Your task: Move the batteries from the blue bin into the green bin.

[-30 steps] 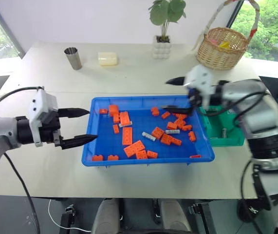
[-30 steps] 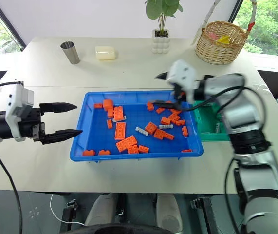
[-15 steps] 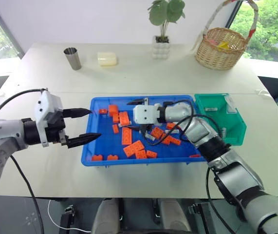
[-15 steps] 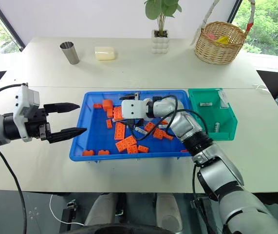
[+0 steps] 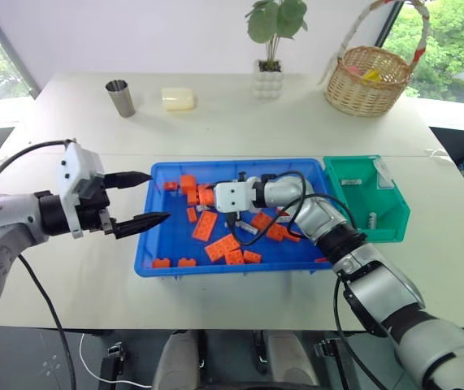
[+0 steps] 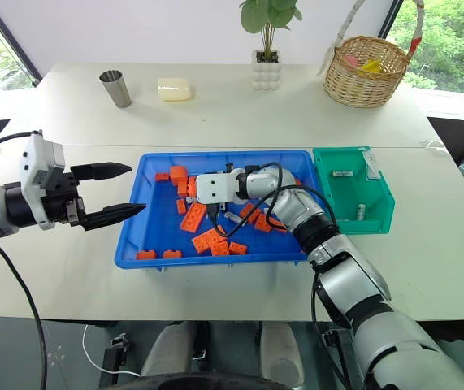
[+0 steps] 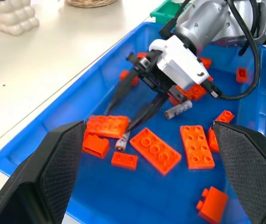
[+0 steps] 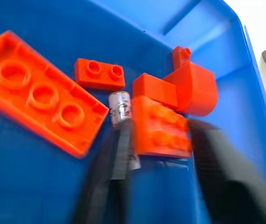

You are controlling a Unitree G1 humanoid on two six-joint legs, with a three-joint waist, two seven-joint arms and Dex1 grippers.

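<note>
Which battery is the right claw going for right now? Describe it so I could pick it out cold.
Start at the blue bin and find the right claw reaching down among the orange bricks. At its fingertips lies a battery, wedged between a flat orange brick and a longer one. It is a thin silver-white cylinder with dark markings; a second battery lies further along, under the claw's white body.

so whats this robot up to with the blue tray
It is sorting batteries out of the blue bin of orange bricks into the green bin. The right gripper is down in the bin, its jaws around a battery and a brick beside it. The left gripper hovers open at the bin's left edge.
</note>
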